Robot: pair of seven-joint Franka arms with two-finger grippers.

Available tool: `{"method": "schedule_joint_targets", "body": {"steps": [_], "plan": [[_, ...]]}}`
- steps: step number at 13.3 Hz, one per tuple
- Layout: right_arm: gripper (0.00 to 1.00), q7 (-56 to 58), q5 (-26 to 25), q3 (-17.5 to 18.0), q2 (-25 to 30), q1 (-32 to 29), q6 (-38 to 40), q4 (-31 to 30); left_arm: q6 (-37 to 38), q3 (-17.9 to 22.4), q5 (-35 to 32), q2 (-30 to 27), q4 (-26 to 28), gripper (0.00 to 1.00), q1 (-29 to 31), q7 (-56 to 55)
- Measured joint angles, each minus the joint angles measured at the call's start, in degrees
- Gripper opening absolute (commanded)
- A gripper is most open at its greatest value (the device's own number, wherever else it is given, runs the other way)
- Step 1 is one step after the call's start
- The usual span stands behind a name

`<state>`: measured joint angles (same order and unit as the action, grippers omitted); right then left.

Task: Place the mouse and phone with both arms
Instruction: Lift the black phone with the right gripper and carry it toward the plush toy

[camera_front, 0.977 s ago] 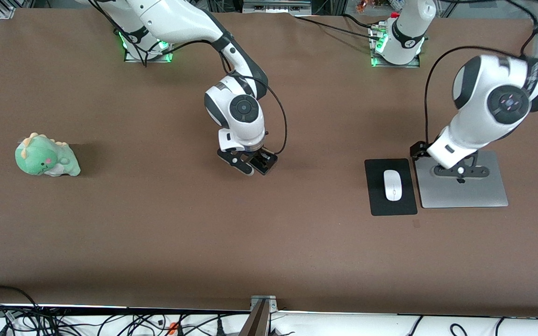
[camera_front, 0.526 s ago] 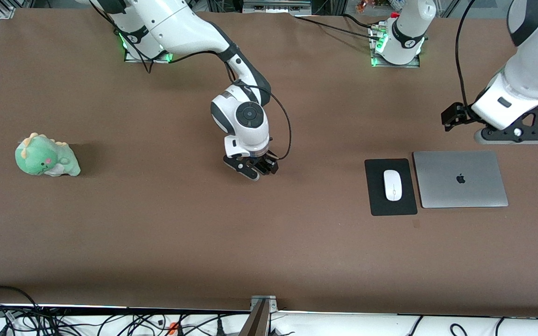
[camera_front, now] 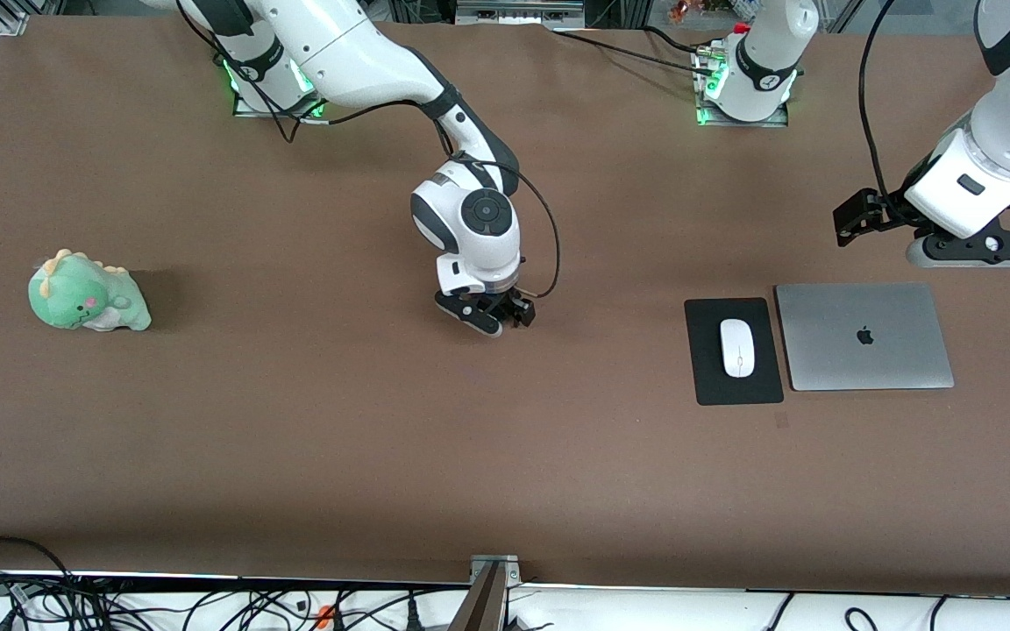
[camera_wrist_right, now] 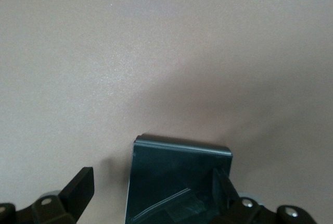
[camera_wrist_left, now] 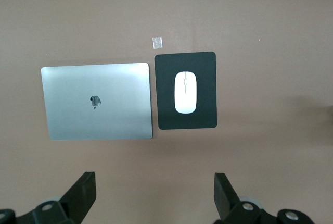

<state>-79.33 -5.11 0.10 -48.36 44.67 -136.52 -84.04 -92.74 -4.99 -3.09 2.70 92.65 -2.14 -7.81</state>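
Note:
The white mouse lies on a black mouse pad toward the left arm's end of the table; it also shows in the left wrist view. My left gripper is open and empty, up in the air over bare table beside the laptop; its own view shows it above bare table. My right gripper is low over the middle of the table, open. The black phone sits between its fingers, against one finger, with a gap to the other.
A closed silver laptop lies beside the mouse pad. A green dinosaur plush sits toward the right arm's end. A small tape square lies nearer the front camera than the pad.
My left gripper has risen higher above the table, almost straight up. My right gripper has shifted a little toward the left arm's end.

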Motion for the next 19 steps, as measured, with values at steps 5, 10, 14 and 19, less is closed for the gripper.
{"method": "schedule_joint_targets", "body": {"steps": [5, 10, 14, 19], "plan": [[1.00, 0.21, -0.48, -0.20, 0.00, 0.03, 1.63, 0.21, -0.85, -0.03, 0.16, 0.05, 0.00, 1.00, 0.30, 0.00], [1.00, 0.21, -0.54, -0.20, -0.09, 0.38, 3.43, -0.16, -0.88, -0.12, 0.19, 0.08, 0.00, 1.00, 0.36, 0.00], [0.75, 0.21, -0.55, -0.20, -0.22, 0.44, 3.44, -0.34, -0.90, -0.16, 0.19, 0.10, 0.00, 1.00, 0.38, 0.00], [0.49, 1.96, -0.58, -0.43, -0.18, 0.43, 3.49, -0.27, -0.93, -0.18, 0.19, 0.10, 0.00, 1.00, 0.39, 0.00]]}}
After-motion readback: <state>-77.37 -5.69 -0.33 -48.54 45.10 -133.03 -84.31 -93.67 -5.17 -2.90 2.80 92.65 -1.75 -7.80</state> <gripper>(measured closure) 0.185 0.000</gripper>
